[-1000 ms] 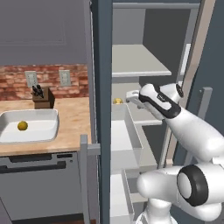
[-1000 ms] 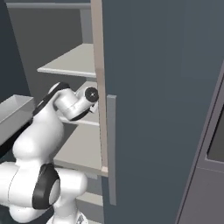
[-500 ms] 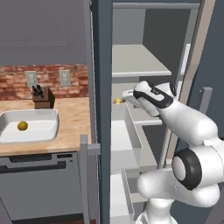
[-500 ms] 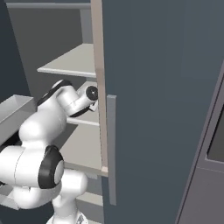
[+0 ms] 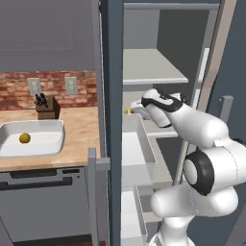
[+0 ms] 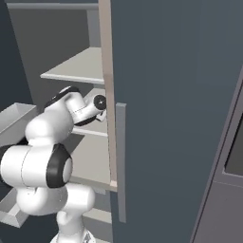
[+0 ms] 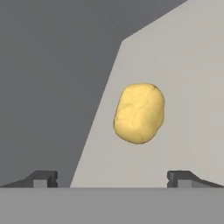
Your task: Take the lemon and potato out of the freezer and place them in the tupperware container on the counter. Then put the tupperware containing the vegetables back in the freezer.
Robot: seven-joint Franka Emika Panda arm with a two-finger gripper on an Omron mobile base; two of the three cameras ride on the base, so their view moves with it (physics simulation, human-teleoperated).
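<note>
Jaws stand spread wide, nothing between them; the gripper [image 7: 112,177] faces the potato [image 7: 139,113], which lies apart from the fingertips [image 7: 43,178] on a pale grey shelf [image 7: 183,83] inside the freezer [image 5: 113,72]. In the left base view the potato [image 5: 128,111] is just beyond the hand. The lemon [image 5: 25,138] sits in the tupperware container [image 5: 53,126] on the counter [image 5: 81,129], beside a knife block [image 5: 46,106].

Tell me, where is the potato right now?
The potato lies on a pale shelf inside the freezer, right ahead of the open gripper in the hand view. The left base view shows it beside the robot's hand.
</note>
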